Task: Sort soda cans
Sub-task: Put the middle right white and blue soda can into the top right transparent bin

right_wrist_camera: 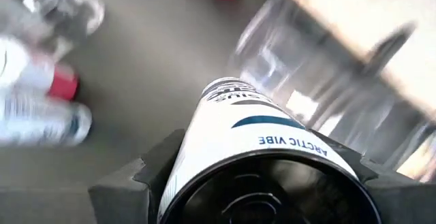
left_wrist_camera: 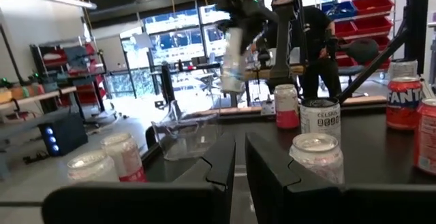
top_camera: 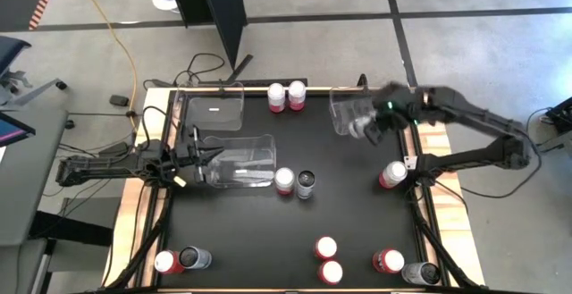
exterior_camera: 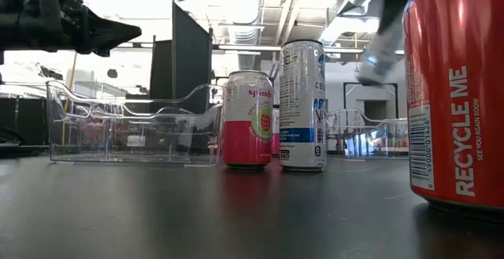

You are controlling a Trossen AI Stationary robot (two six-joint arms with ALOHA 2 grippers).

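While aloft: the right gripper (top_camera: 365,126) hangs above the clear bin (top_camera: 344,106) at the upper right of the high view, its fingers (right_wrist_camera: 158,157) clamped on a white can (right_wrist_camera: 235,125) lettered "ARCTIC VIBE" (the can is clear of the surface, tilted, top end toward the wrist camera).

Left gripper (top_camera: 183,155): at the left-centre of the high view, beside the two clear bins (top_camera: 234,160), fingers (left_wrist_camera: 216,163) closed with only a thin slit between them, holding nothing.

Centre pair: a pink-and-white can (top_camera: 284,180) and a silver can (top_camera: 306,184) stand upright just beside each other near the middle of the high view, right of the lower left bin; the low view shows them as the pink can (exterior_camera: 247,119) and the taller white-and-blue one (exterior_camera: 303,105).

Top edge: two white-topped cans (top_camera: 287,96) stand side by side at the upper centre of the surface (top_camera: 268,231).

Right side: one pink-and-white can (top_camera: 392,174) stands alone, below the right gripper in the frame.

Bottom left corner: a red can (top_camera: 164,261) touching a dark can (top_camera: 195,258).

Bottom centre: two red cans (top_camera: 328,258), one just below the other.

Bottom right corner: a red can (top_camera: 388,260) next to a dark can (top_camera: 420,273).

Low view foreground: a large red can (exterior_camera: 457,94) printed "RECYCLE ME" fills the right edge.
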